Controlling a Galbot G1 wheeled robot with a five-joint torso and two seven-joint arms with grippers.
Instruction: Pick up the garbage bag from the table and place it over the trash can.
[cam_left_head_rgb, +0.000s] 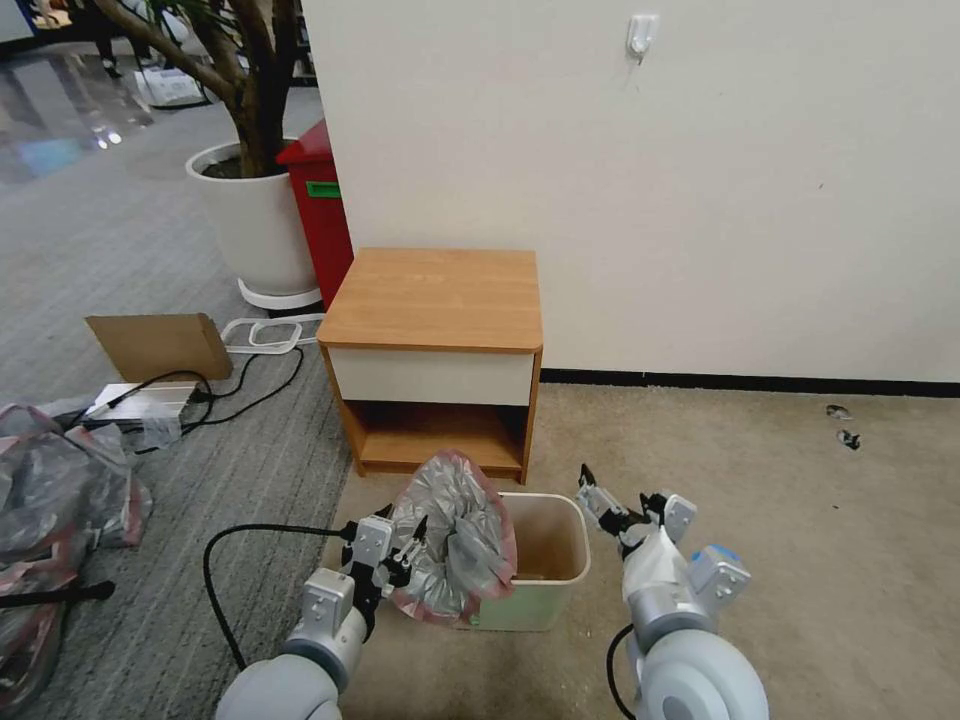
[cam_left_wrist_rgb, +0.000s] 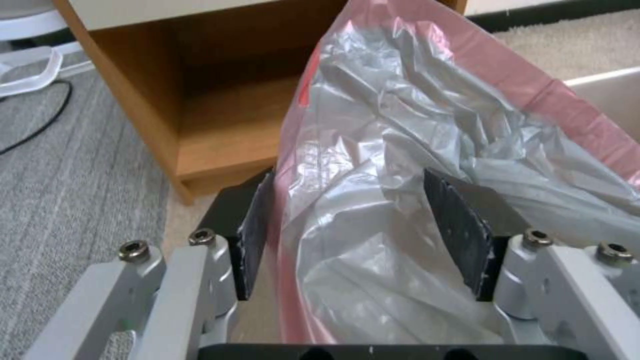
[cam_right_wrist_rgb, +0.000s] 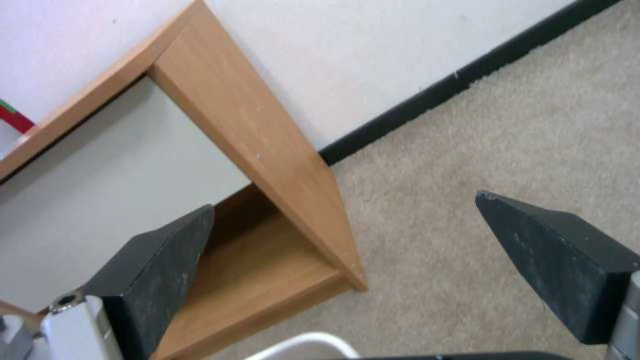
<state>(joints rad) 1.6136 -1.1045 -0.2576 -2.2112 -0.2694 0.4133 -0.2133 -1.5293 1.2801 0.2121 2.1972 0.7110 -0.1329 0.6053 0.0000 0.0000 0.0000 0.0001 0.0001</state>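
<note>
The left pincer (cam_left_head_rgb: 412, 548) stands just beside the left rim of the trash can (cam_left_head_rgb: 560, 570), its jaws spread with the garbage bag (cam_left_head_rgb: 455, 535) between them. In the left wrist view the dark pads (cam_left_wrist_rgb: 460, 235) sit on either side of the crinkled grey plastic (cam_left_wrist_rgb: 373, 200), one pad outside the pink-red rim and the other within the bag's folds; a gap shows on both sides, so the pincer is open and not clamping the plastic. The bag bulges up and over the bin's left and far-left edge, its pink rim draped down the outer wall nearest this pincer, while the bin's right half lies uncovered with its cream rim bare. The right pincer (cam_left_head_rgb: 615, 505) hangs just off the bin's right far corner, above the beige carpet (cam_left_head_rgb: 800, 520), jaws wide apart and holding nothing; in the right wrist view its fingers (cam_right_wrist_rgb: 157, 270) frame the desk's side panel (cam_right_wrist_rgb: 267, 145) and lower shelf. The desk (cam_left_head_rgb: 435, 300) stands beyond both pincers against the white wall (cam_left_head_rgb: 700, 180), its top bare, its front edge near the bin's far rim. To the right of the right pincer the carpet is open room; left of the left pincer a black cable (cam_left_head_rgb: 225, 560) loops over the grey floor and a heap of plastic bags (cam_left_head_rgb: 60, 500) lies farther off.
</note>
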